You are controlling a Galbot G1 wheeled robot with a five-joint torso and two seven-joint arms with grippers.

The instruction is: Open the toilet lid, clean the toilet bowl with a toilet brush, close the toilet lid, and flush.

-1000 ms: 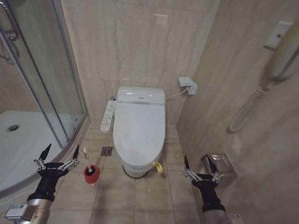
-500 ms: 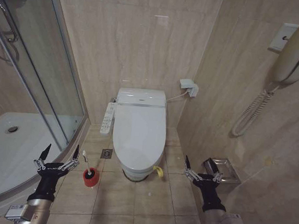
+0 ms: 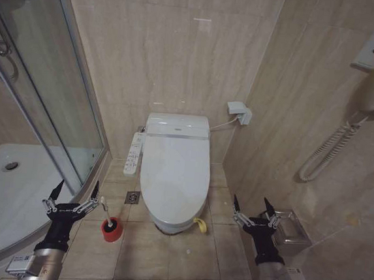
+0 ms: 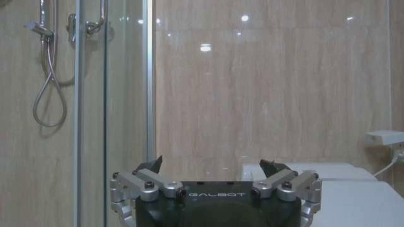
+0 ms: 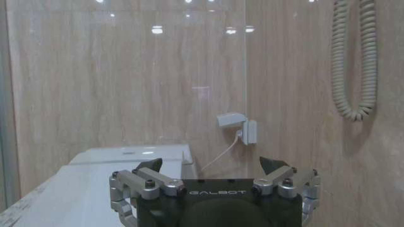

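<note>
Even warm light from overhead; bright glare spots on the glossy wall tiles (image 4: 265, 94); wide-angle bending at the edges.

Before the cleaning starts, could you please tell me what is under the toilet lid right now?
The toilet lid is shut flat, so the seat and the inside of the toilet bowl are covered and cannot be seen. Only the bowl's outer base shows below the lid's front edge, with a yellow banana peel lying beside it.
</note>
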